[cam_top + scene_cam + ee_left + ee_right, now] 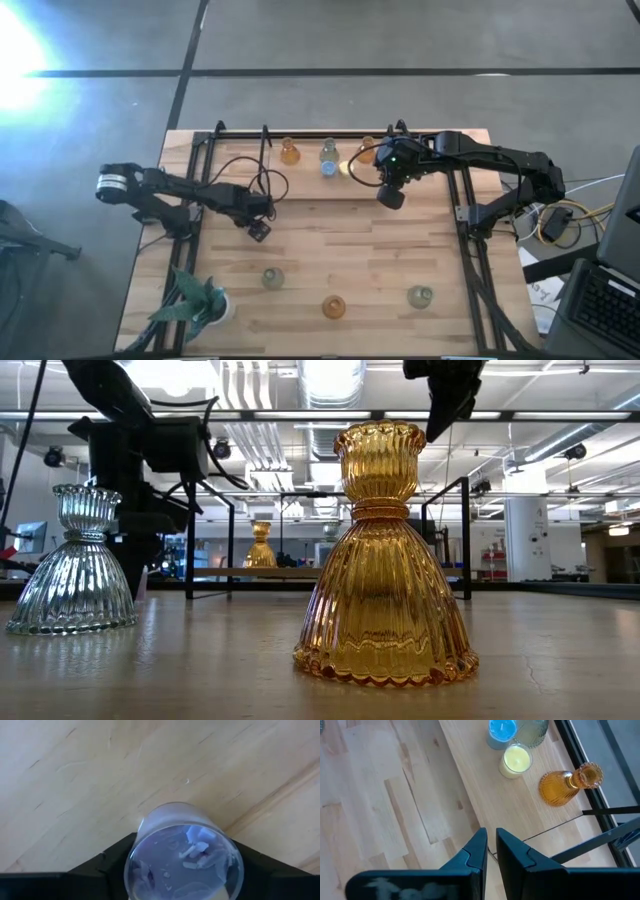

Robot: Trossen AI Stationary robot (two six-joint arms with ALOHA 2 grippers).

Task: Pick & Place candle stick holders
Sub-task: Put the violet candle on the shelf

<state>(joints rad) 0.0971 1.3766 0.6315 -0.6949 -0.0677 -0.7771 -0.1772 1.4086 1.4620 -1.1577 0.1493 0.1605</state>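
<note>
The purple cup (184,854) stands upright right between the left gripper (259,231) fingers, which sit wide around it, mid tabletop (330,250). The right gripper (390,196) hangs near the back, fingers almost shut and empty. Amber holder (289,152) stands well apart.

The high view is evenly lit except for harsh white glare on the floor far to the left gripper's (259,232) outer side. In the low view, ceiling strip lights blaze behind the amber holder (385,560), which glows sharply; the room beyond is soft. The purple holder (184,855) between the left fingers is blurred, too near.
</note>
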